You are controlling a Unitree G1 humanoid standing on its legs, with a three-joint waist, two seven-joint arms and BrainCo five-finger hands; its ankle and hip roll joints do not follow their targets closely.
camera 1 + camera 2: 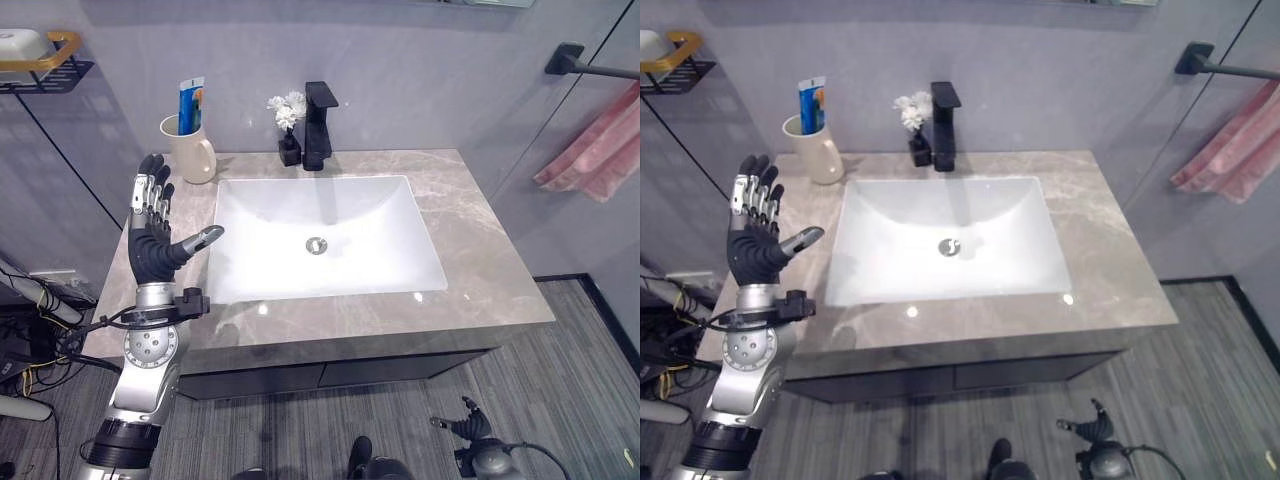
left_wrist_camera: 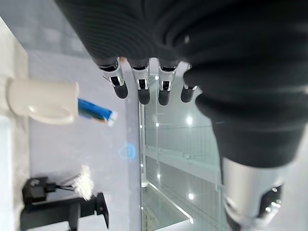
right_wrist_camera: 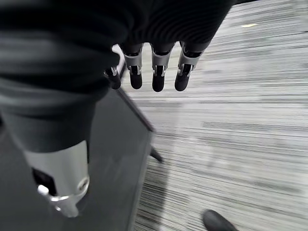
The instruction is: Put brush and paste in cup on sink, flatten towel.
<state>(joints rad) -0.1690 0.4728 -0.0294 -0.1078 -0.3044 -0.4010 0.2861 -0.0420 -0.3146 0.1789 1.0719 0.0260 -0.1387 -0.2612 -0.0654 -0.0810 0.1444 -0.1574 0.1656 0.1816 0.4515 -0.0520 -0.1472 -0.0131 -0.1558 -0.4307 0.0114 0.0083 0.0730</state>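
Note:
A cream cup (image 1: 190, 150) stands at the back left corner of the marble sink top (image 1: 480, 250), with a blue and white paste tube (image 1: 191, 105) upright in it. My left hand (image 1: 150, 235) is raised over the top's left edge, in front of the cup and apart from it, fingers straight and open, holding nothing. The cup (image 2: 43, 101) and the tube (image 2: 96, 110) also lie past its fingertips in the left wrist view. A pink towel (image 1: 600, 145) hangs bunched from a dark bar (image 1: 585, 65) on the right wall. My right hand (image 1: 468, 425) hangs low by the floor, open and empty.
A white basin (image 1: 320, 235) fills the middle of the top. A black tap (image 1: 320, 125) and a small vase of white flowers (image 1: 289, 125) stand behind it. A wire shelf (image 1: 45, 65) juts out at the upper left. Dark cabinet fronts (image 1: 330, 372) sit below the top.

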